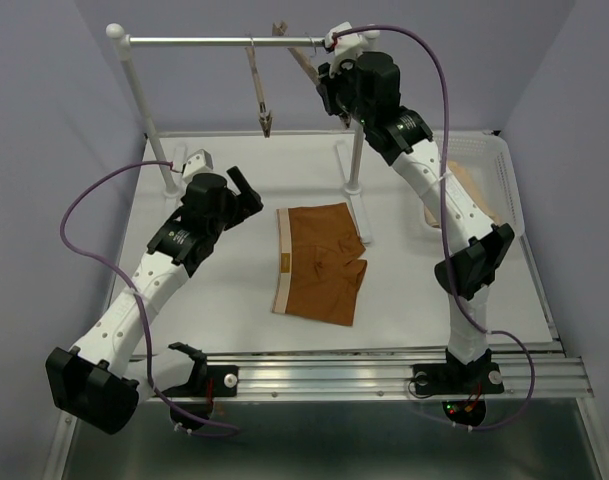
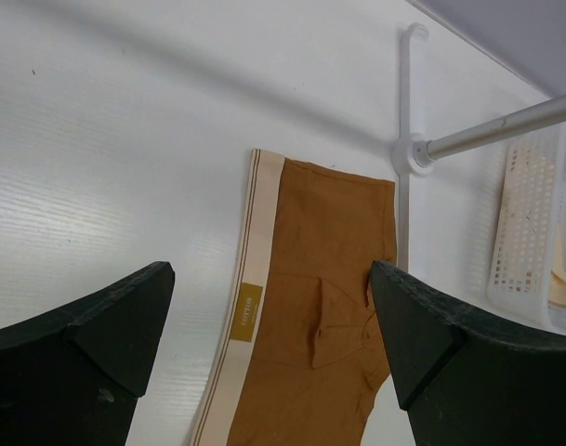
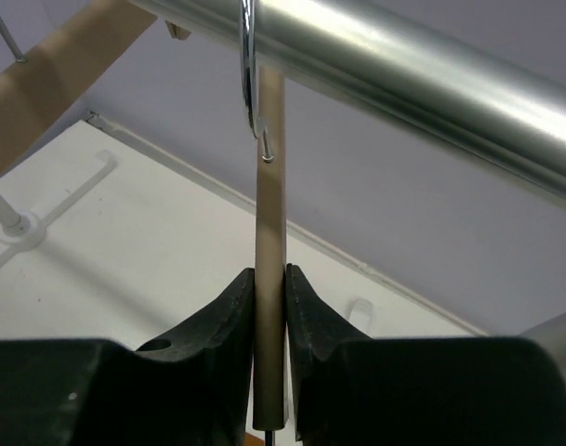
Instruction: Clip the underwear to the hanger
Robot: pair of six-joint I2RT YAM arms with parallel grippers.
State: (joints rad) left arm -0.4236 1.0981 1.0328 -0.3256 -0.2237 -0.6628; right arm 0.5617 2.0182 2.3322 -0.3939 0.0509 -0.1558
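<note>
The rust-brown underwear [image 1: 319,265] with a pale waistband lies flat on the white table, spread out below my left wrist camera [image 2: 320,307]. My left gripper [image 1: 246,190] hovers open above its left side, with nothing between its jaws [image 2: 271,279]. Up at the metal rail [image 1: 224,42], my right gripper [image 1: 329,72] is shut on the pale wooden bar of the hanger [image 3: 269,232]. The hanger's wire hook [image 3: 250,84] is still over the rail [image 3: 403,65].
A second wooden hanger [image 1: 259,95] hangs from the rail further left, its clip pointing down. The rail's white stand [image 1: 352,170] rises just behind the underwear. A white perforated basket [image 1: 499,180] with pale peach cloth [image 1: 466,188] sits at the table's right edge.
</note>
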